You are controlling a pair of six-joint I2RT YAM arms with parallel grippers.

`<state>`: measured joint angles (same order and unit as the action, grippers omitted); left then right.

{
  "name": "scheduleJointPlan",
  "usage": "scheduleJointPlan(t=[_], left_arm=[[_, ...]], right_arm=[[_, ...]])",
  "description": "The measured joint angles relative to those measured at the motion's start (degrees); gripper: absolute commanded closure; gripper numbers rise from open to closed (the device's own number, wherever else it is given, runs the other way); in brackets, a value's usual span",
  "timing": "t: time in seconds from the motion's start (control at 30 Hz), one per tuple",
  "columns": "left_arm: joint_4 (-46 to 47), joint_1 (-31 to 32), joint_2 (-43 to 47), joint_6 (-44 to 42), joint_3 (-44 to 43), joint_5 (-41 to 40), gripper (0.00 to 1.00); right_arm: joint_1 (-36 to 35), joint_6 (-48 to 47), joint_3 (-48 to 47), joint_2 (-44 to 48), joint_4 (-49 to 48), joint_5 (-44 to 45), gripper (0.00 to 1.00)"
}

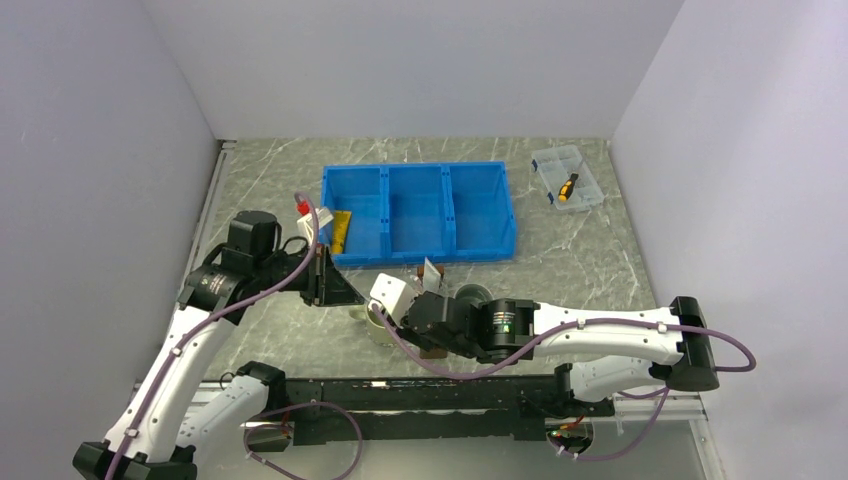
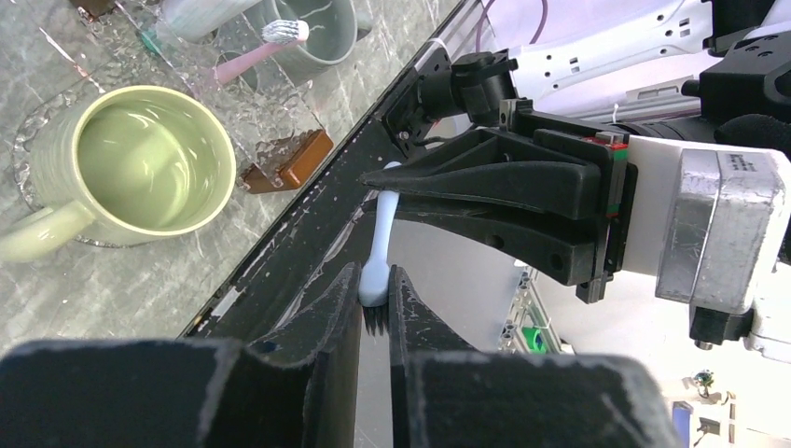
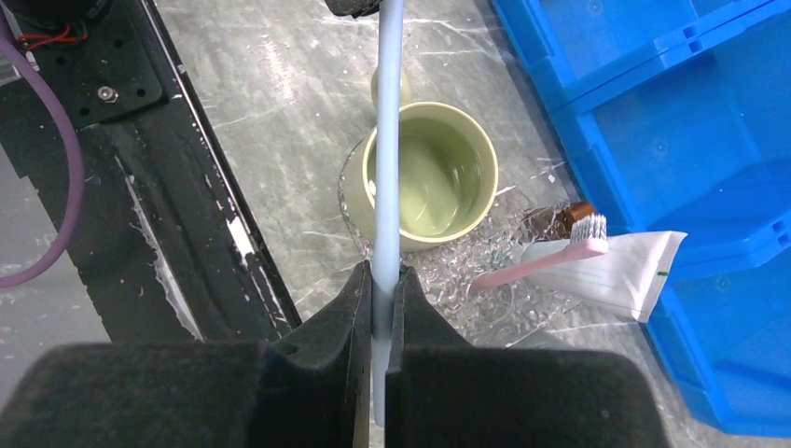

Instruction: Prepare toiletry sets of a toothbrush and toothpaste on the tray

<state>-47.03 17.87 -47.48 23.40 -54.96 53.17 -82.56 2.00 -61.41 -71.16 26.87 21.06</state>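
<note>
Right wrist view, lower centre: the right hand (image 3: 381, 280) clamps the pale toothbrush (image 3: 387, 140), the left hand (image 2: 375, 280) pinches its head, so it's not yet on the tray (image 2: 297, 157), where a pink brush (image 3: 536, 266) and toothpaste (image 3: 616, 275) already lie at right.

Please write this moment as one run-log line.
left gripper: shut on toothbrush | right gripper: shut on toothbrush | phase: handover | tray: holds toothpaste

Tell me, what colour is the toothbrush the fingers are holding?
The toothbrush is pale blue, almost white; the right wrist view shows it best.
</note>
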Motion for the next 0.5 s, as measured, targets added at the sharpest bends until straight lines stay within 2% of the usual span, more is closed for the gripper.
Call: scheduleJointPlan(t=[0.03, 0.13, 0.2, 0.37, 0.5], left_arm=[[0.0, 0.0, -0.1, 0.0, 0.0, 0.0, 1.0], [0.0, 0.0, -0.3, 0.0, 0.0, 0.1, 1.0], [0.1, 0.0, -0.4, 0.0, 0.0, 0.0, 1.0], [-0.4, 0.0, -0.4, -0.2, -0.1, -1.3, 1.0], [-2.8, 0.8, -0.4, -0.5, -2.6, -5.7, 1.0]], right_arm=[[0.0, -0.1, 0.1, 0.0, -0.1, 0.1, 0.99], [-0.1, -0.1, 0.3, 0.0, -0.4, 0.5, 0.71], [-0.2, -0.2, 0.4, 0.0, -0.6, 0.7, 0.63], [-0.5, 0.0, 2.1, 2.8, -1.7, 1.9, 0.51], [-0.5, 0.4, 3.3, 7.3, -1.2, 3.1, 0.48]])
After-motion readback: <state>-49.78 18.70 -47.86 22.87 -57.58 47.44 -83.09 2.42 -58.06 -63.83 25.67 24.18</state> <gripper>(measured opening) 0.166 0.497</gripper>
